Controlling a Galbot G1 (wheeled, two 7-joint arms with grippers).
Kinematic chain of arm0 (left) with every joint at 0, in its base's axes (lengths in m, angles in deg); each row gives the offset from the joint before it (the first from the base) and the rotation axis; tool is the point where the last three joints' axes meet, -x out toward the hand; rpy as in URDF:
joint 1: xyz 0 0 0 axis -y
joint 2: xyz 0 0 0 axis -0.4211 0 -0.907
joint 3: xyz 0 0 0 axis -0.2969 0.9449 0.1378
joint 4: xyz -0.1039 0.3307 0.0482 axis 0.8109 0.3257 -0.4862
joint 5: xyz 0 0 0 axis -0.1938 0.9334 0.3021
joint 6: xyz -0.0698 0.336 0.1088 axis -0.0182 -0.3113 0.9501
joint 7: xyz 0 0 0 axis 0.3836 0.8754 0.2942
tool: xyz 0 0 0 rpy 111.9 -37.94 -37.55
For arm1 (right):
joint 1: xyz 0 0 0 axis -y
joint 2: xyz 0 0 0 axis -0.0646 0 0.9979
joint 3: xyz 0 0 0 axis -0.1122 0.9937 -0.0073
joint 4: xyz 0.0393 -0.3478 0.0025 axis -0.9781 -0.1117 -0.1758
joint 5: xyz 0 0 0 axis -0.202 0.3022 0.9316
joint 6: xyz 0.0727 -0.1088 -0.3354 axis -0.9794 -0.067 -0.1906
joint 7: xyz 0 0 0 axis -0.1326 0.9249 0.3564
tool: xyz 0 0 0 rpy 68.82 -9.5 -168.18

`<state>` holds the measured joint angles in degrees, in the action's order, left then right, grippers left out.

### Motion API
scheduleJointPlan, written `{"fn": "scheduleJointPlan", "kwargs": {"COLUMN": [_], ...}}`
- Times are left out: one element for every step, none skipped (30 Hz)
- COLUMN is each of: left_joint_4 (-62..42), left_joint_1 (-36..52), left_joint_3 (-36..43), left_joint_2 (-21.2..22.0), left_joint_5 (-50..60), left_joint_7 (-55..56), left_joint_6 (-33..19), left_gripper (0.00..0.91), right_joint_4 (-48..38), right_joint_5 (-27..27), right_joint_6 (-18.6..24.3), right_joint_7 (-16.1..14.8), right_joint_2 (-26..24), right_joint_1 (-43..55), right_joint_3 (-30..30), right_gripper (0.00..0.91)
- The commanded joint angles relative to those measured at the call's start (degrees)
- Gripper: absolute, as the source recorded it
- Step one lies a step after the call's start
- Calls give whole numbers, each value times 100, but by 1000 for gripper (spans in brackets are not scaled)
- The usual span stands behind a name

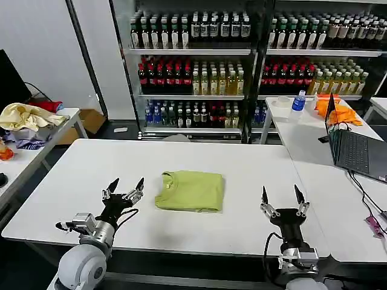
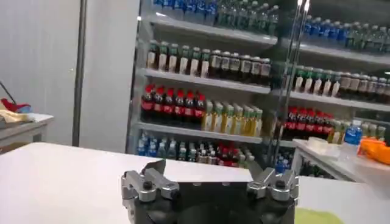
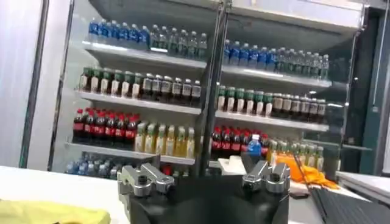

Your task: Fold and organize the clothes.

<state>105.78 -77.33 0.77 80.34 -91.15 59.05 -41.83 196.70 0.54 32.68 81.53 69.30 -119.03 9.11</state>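
Lying folded into a neat rectangle, the green T-shirt sits near the middle of the white table in the head view, its ribbed collar toward the robot's left. Left gripper is raised well above the table near the front edge, just beside the shirt's left side but not touching it; its two dark fingers are spread apart, nothing between them. Right gripper stands up near the front edge, apart from the shirt's right side, fingers likewise spread and empty. A heap of pale yellow and grey clothes rests on a side table at far left. On the table to the right are an open laptop, a blue-labelled bottle and an orange cloth. Behind, a drinks cooler holds rows of bottles.

Left wrist view: the left gripper points level across the tabletop toward the cooler, jaws apart, holding nothing. A sliver of the green shirt shows at the picture's lower edge, beside the gripper's body.

Right wrist view: the right gripper also faces the cooler, jaws apart and empty. A corner of the green shirt lies low beside it, and the orange cloth and laptop edge are on the other side.
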Motion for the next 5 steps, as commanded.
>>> {"fn": "scheduleJointPlan", "kwargs": {"left_joint_4": [44, 46, 46, 48, 51], "left_joint_1": [-46, -59, -63, -74, -80], "left_joint_3": [-14, -20, -23, -30, -34], "left_joint_2": [10, 11, 9, 8, 5], "left_joint_5": [57, 50, 52, 54, 53], "left_joint_7": [-14, -13, -13, -15, -15], "left_joint_6": [5, 6, 5, 4, 4], "left_gripper": [907, 907, 907, 907, 907], "right_joint_4": [300, 304, 286, 261, 249], "right_joint_5": [-486, -502, -391, -377, -381], "right_joint_6": [-516, -530, -547, -540, -514], "right_joint_7": [29, 46, 101, 180, 221], "right_joint_2": [30, 42, 67, 81, 80], "right_joint_1": [-162, -157, -133, -88, -56], "right_joint_3": [-61, -62, -57, -54, -65], "right_gripper": [907, 907, 907, 907, 907]}}
